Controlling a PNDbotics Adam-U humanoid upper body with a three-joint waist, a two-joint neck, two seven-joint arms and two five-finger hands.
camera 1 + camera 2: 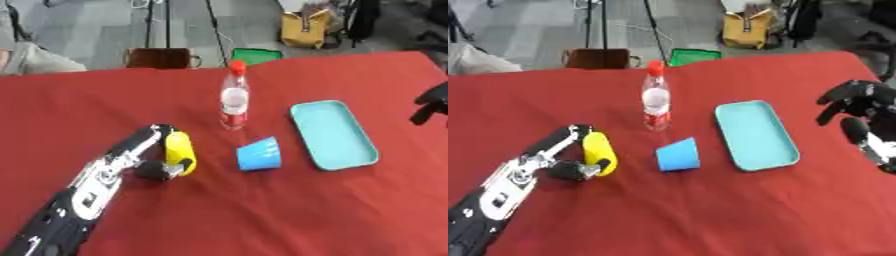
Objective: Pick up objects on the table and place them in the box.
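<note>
The left hand [579, 160] has its fingers and thumb curled round a yellow cylinder [598, 152], which sits at the left of the red table [219, 215] with its long axis upright. The tray [332, 134], a shallow teal box, lies well apart to the right, long axis near to far, so the carry has to cross past the blue cup [259, 155], which lies on its side between them, and the upright bottle [233, 102] just behind the cup. The left hand is plainly the nearer to the cylinder; the right hand [857, 102] hangs beyond the tray's right edge, fingers relaxed and holding nothing. The right eye view shows more of that hand, where the left eye view catches only dark fingers at the frame edge.
</note>
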